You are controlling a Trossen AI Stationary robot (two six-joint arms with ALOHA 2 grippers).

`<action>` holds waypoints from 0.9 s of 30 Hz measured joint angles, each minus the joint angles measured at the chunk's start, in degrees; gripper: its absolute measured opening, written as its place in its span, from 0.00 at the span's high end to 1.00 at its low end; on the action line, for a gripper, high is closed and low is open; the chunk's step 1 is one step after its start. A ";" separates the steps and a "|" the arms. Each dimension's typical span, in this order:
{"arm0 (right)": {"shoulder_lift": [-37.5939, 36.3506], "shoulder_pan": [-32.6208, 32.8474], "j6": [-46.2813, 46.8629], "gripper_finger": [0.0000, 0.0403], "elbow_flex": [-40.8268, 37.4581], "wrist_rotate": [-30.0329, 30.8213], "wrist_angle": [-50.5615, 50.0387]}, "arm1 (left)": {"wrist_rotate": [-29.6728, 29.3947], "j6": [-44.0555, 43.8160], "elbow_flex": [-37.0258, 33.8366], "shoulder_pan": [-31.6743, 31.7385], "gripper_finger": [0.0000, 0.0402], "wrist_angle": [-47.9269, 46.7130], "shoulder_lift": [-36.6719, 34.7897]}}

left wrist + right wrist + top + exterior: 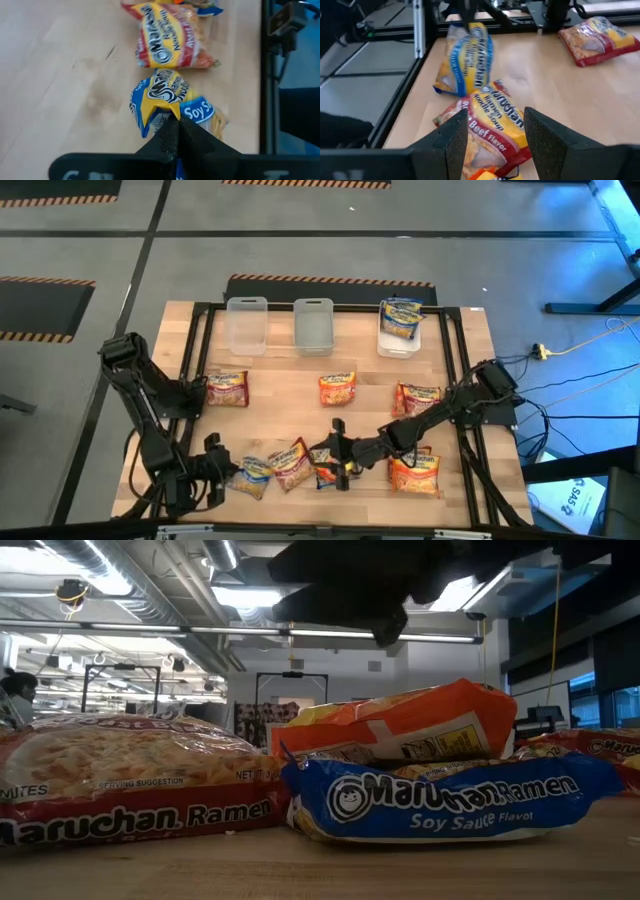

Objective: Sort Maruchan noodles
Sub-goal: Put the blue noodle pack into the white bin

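The left tool (232, 471) is pinched fully closed on the edge of a blue-and-yellow soy sauce packet (253, 476), which hangs above the wooden counter (280, 360) at its near edge. Just beside that packet, toward the right arm, lies a red beef packet (291, 463). Past the beef packet, the right tool (334, 453) hovers with its fingers (458, 139) spread partway and gripping nothing, over another blue packet (450, 802) with an orange packet (420, 725) leaning on it. Across the counter from the soy sauce packet stand three clear tubs; the right-hand tub (400, 340) holds a blue-and-yellow packet (401, 318).
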 joint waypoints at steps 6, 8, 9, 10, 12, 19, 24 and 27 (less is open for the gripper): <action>0.00 -1.16 1.67 0.46 0.00 -2.33 -0.07 | 1.14 3.10 4.29 -0.54 1.00 -3.55 0.00; 0.00 -1.57 2.51 0.41 0.00 -4.14 -0.10 | 0.88 4.15 5.84 -0.57 1.00 -5.28 0.00; 0.00 -1.85 2.64 0.38 0.00 -4.98 -0.10 | 0.44 4.60 6.55 -0.57 1.00 -6.13 0.00; 0.00 -2.08 2.68 0.36 0.00 -5.47 -0.10 | -0.47 5.07 7.24 -0.57 1.00 -6.87 0.00; 0.01 -2.24 2.86 0.32 0.00 -5.65 -0.10 | -2.32 7.00 8.49 -0.55 1.00 -7.15 -0.02; 1.86 -2.27 2.45 0.29 -0.02 -4.67 1.72 | -11.14 13.04 11.00 -0.55 1.00 -7.11 -0.04; 6.13 -2.18 2.29 0.32 -0.02 -6.35 10.84 | -18.34 15.42 11.38 -0.52 1.00 -6.98 -0.07; 9.45 -2.22 2.00 0.33 -0.02 -6.46 19.17 | -20.84 16.48 11.38 -0.14 1.00 -6.84 -0.07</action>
